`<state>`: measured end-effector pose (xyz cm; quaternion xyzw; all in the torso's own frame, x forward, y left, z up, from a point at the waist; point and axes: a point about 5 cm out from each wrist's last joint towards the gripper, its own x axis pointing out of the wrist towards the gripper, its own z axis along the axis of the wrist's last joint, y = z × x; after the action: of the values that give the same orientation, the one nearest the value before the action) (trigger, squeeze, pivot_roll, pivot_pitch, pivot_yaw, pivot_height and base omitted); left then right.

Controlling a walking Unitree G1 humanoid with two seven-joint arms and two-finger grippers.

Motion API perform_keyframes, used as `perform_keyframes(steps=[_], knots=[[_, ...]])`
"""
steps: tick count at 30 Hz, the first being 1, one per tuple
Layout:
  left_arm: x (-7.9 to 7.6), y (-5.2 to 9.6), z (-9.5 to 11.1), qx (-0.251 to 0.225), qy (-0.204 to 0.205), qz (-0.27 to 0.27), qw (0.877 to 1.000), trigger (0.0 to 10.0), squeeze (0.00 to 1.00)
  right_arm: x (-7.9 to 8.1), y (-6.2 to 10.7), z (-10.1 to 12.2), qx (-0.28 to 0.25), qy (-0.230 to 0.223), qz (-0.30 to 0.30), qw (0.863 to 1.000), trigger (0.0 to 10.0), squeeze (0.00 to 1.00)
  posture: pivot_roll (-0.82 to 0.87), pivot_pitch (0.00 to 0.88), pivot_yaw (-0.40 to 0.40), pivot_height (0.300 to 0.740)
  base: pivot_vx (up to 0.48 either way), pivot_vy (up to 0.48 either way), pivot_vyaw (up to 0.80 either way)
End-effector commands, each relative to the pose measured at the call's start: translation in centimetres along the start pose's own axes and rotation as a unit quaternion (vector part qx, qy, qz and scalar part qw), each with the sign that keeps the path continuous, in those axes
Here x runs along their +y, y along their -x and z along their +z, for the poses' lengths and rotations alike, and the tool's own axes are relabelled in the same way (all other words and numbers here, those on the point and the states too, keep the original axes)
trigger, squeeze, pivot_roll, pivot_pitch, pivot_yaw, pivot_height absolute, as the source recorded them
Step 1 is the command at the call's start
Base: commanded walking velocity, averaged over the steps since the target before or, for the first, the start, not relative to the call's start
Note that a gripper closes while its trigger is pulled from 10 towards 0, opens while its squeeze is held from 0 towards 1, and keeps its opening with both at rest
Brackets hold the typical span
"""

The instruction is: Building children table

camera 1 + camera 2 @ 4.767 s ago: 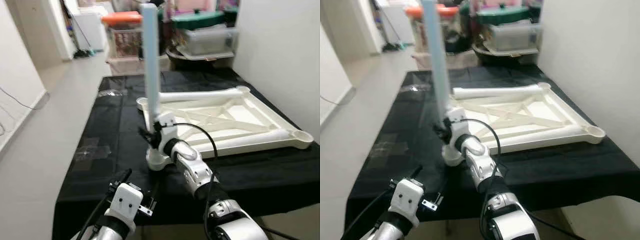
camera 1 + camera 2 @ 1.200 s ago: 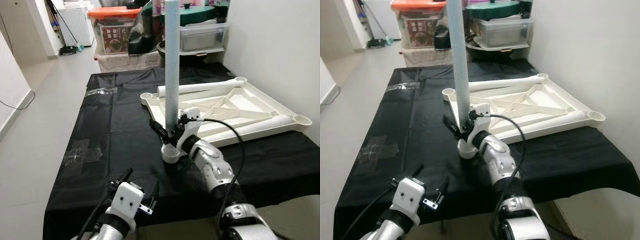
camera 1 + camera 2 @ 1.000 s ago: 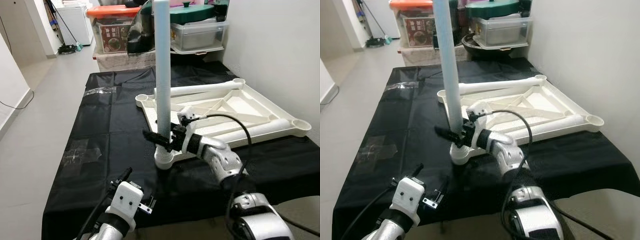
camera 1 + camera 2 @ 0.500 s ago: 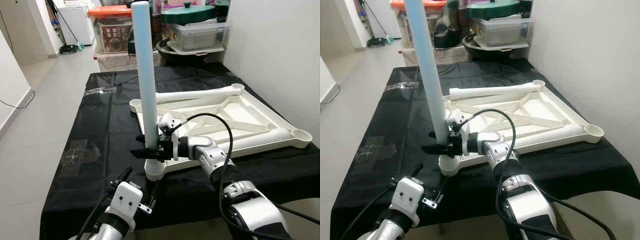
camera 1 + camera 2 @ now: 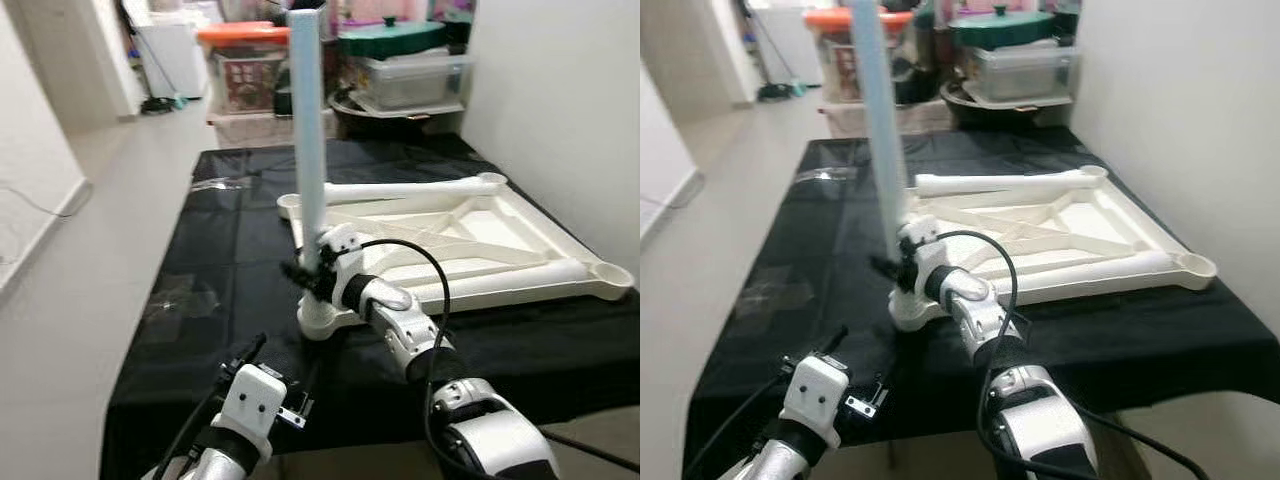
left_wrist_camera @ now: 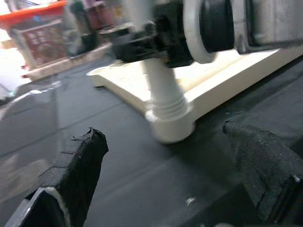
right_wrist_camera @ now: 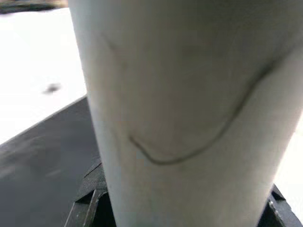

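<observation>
A white children's tabletop [image 5: 470, 235] lies upside down on a table draped in black cloth [image 5: 215, 250]. A pale blue leg [image 5: 309, 130] stands upright in the tabletop's near-left corner socket [image 5: 320, 318]. My right gripper [image 5: 305, 271] is shut on the leg just above the socket. In the right wrist view the leg [image 7: 180, 104] is pressed between the black fingers [image 7: 90, 205]. My left gripper [image 5: 280, 365] hovers low at the table's near edge, open. The socket [image 6: 168, 125] lies ahead of its spread fingertips [image 6: 80, 161].
White tubes lie along the tabletop's far side [image 5: 400, 190] and near side [image 5: 520, 275]. Storage bins with orange [image 5: 250, 35] and green [image 5: 395, 38] lids stand behind the table. A white wall [image 5: 560, 110] is on the right, open floor [image 5: 90, 260] on the left. Clear tape [image 5: 180, 295] sticks to the cloth.
The camera view has swung. My right forearm now reaches the leg from the near right instead of lying level across it, still gripping. The left arm has stayed put.
</observation>
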<state>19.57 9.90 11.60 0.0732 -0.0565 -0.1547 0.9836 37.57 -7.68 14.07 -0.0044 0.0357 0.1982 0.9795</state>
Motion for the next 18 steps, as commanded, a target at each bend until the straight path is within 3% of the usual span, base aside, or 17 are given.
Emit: perform_keyframes(steps=[1, 2, 3, 5, 8, 10, 13, 14, 15, 17, 18], knots=[[0.1, 0.1, -0.2, 0.003, 0.004, -0.001, 1.0, 10.0, 0.0, -2.2, 0.9, -1.3, 0.027, -0.023, -0.101, 0.994, 0.0, 0.0, -0.01, 0.0, 0.009, 0.74, 0.0, 0.0, 0.0], [0.1, 0.1, -0.2, 0.003, 0.004, -0.001, 1.0, 10.0, 0.0, -2.5, 1.3, -1.5, 0.026, -0.035, -0.141, 0.989, 0.0, 0.0, -0.01, 0.0, 0.009, 0.74, 0.0, 0.0, 0.0], [0.1, 0.1, -0.2, 0.003, 0.004, -0.001, 1.0, 10.0, 0.0, -2.5, 1.3, -1.5, 0.026, -0.035, -0.141, 0.989, 0.0, 0.0, -0.01, 0.0, 0.009, 0.74, 0.0, 0.0, 0.0], [0.0, 0.1, -0.3, 0.004, 0.004, -0.003, 1.0, 10.0, 0.0, -1.9, 2.1, -2.5, 0.033, -0.088, -0.22, 0.971, 0.0, 0.0, -0.01, 0.0, 0.009, 0.74, 0.0, 0.0, 0.0], [0.0, 0.1, -0.3, 0.005, 0.004, -0.003, 1.0, 10.0, 0.0, -1.5, 2.4, -2.9, 0.038, -0.108, -0.243, 0.963, 0.0, 0.0, -0.01, 0.0, 0.009, 0.74, 0.0, 0.0, 0.0], [-0.1, 0.2, -0.3, 0.005, 0.004, -0.003, 1.0, 10.0, 0.0, 0.2, 2.7, -3.4, 0.04, -0.125, -0.263, 0.956, 0.0, 0.0, 0.0, 0.0, 0.005, 0.74, 0.0, 0.0, 0.0], [-0.1, 0.2, -0.3, 0.005, 0.004, -0.003, 1.0, 10.0, 0.0, 0.2, 2.7, -3.4, 0.04, -0.125, -0.263, 0.956, 0.0, 0.0, 0.0, 0.0, 0.005, 0.74, 0.0, 0.0, 0.0], [-0.1, 0.2, -0.3, 0.005, 0.004, -0.003, 1.0, 10.0, 0.0, 1.1, 2.6, -3.2, 0.037, -0.131, -0.256, 0.957, 0.0, 0.0, 0.0, 0.0, 0.005, 0.74, 0.0, 0.0, 0.0], [-0.1, 0.2, -0.3, 0.005, 0.004, -0.003, 1.0, 10.0, 0.0, 2.0, 2.2, -2.8, 0.031, -0.125, -0.231, 0.964, 10.0, 0.0, 0.0, 0.0, 0.005, 0.74, 0.0, 0.0, 0.0], [-0.1, 0.1, -0.3, 0.005, 0.004, -0.003, 1.0, 10.0, 0.0, 2.7, 1.9, -2.3, 0.016, -0.125, -0.197, 0.972, 10.0, 0.0, 0.0, 0.0, 0.005, 0.74, 0.0, 0.0, 0.0], [-0.1, 0.1, -0.4, 0.005, 0.004, -0.003, 1.0, 10.0, 0.0, 3.1, 1.7, -1.5, -0.012, -0.117, -0.16, 0.98, 10.0, 1.0, 0.0, 0.0, 0.005, 0.74, 0.0, 0.0, 0.0]])
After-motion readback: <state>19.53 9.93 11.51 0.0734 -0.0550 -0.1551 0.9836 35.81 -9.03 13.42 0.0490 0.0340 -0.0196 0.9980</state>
